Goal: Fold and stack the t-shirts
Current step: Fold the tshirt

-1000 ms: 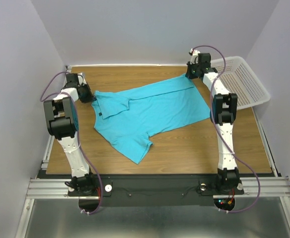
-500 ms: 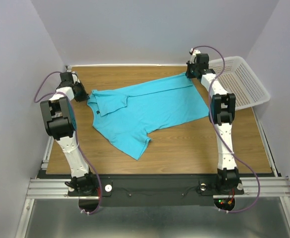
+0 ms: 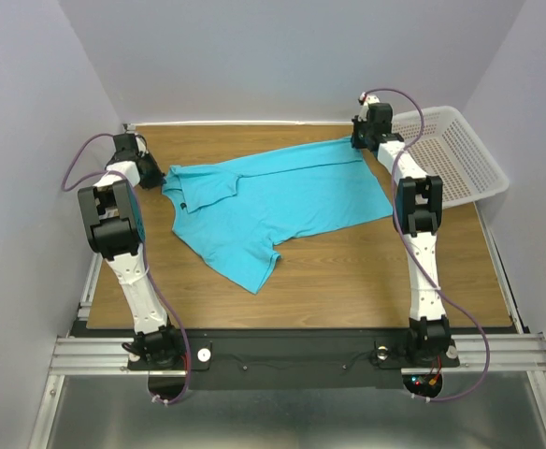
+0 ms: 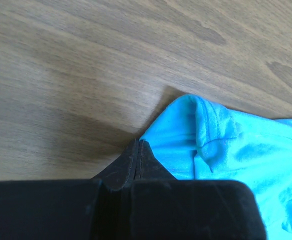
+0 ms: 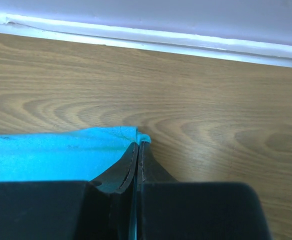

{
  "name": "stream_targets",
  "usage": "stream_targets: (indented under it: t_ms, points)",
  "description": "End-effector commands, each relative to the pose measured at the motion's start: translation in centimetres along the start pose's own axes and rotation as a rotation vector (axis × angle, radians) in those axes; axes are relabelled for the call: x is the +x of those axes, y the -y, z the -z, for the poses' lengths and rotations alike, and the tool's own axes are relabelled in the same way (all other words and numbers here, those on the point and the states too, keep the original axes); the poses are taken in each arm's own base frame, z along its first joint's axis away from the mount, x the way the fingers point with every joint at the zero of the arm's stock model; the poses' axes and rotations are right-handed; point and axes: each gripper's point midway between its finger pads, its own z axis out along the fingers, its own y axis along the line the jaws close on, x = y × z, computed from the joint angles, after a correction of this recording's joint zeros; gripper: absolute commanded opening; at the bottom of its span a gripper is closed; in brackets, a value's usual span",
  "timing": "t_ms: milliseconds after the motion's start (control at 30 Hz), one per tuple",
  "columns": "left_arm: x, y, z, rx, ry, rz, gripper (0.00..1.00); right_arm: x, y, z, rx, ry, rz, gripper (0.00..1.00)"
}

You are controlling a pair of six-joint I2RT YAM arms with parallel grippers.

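Observation:
A turquoise t-shirt (image 3: pixel 273 206) lies spread flat across the wooden table (image 3: pixel 348 271), drawn out between my two grippers. My left gripper (image 3: pixel 158 178) is at the far left, shut on the shirt's shoulder end near the collar. In the left wrist view the closed left gripper (image 4: pixel 137 143) meets the t-shirt's (image 4: pixel 226 150) corner. My right gripper (image 3: pixel 357 142) is at the back right, shut on the hem corner. In the right wrist view blue t-shirt (image 5: pixel 51 150) cloth shows between the pressed jaws of the right gripper (image 5: pixel 138 145). One sleeve points toward the near edge.
A white perforated basket (image 3: pixel 455 154) stands at the back right, just beyond the right arm. The back wall's base strip (image 5: pixel 136 37) runs close behind the right gripper. Grey walls close in the table's left and right sides.
My left gripper has moved left and back, pulling the shirt with it. The right gripper edged toward the back wall. The shirt is drawn out straighter and its near sleeve has slid left.

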Motion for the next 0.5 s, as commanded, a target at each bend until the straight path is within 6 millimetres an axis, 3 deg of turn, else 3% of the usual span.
stream_targets:
  t_ms: [0,67,200,367,467]
  points:
    - [-1.8,-0.1,0.4,-0.007,0.051,0.011,0.08,-3.5,0.6,0.9,0.025,0.098,0.007,0.01]
    - [-2.5,0.3,0.9,0.006,0.078,0.014,0.29,-3.3,0.3,0.9,0.006,0.091,0.008,0.01]
    - [-5.5,2.4,3.9,0.071,0.195,0.015,0.44,-3.1,-0.4,1.0,-0.022,0.086,0.01,0.0]
    - [-7.5,5.3,6.4,0.187,0.256,0.032,0.45,-3.1,-0.8,1.0,-0.032,0.085,0.012,0.01]
    - [-6.6,7.0,6.8,0.244,0.228,0.027,0.44,-3.0,-0.8,1.0,-0.033,0.084,0.012,0.01]
